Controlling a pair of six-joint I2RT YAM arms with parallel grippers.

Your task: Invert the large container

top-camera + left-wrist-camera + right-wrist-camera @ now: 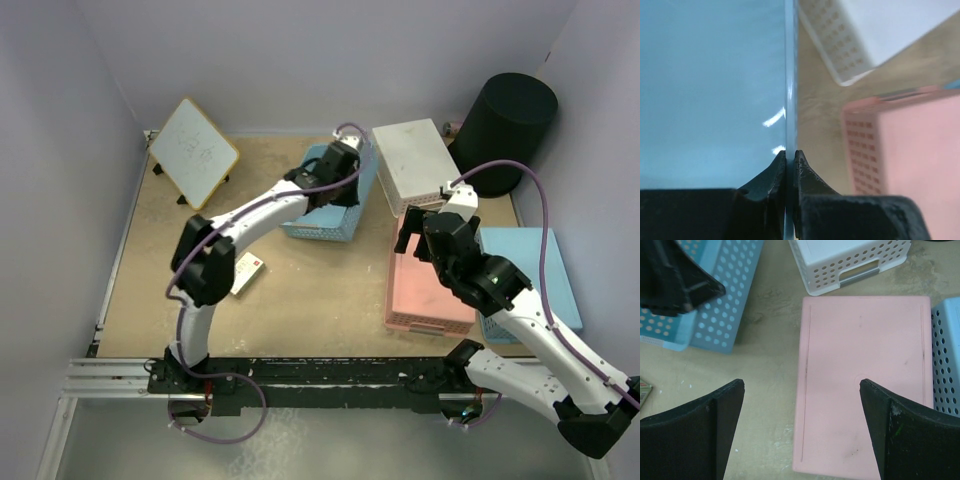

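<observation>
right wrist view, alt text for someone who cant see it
The right tool hangs open over an upturned pink basket. A white basket sits beyond it, with a blue basket at left and another blue basket at the right edge.

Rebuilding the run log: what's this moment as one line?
left tool: shut on blue basket wall | right tool: open above pink basket | black wastebasket: far right corner, untouched

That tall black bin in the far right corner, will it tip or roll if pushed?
The tall round black plastic wastebasket stands on end and rises well above the baskets nearby, so a push near its top would probably tip it. Its round wall means it would likely roll once down. Plain plastic suggests it is light for its size.
</observation>
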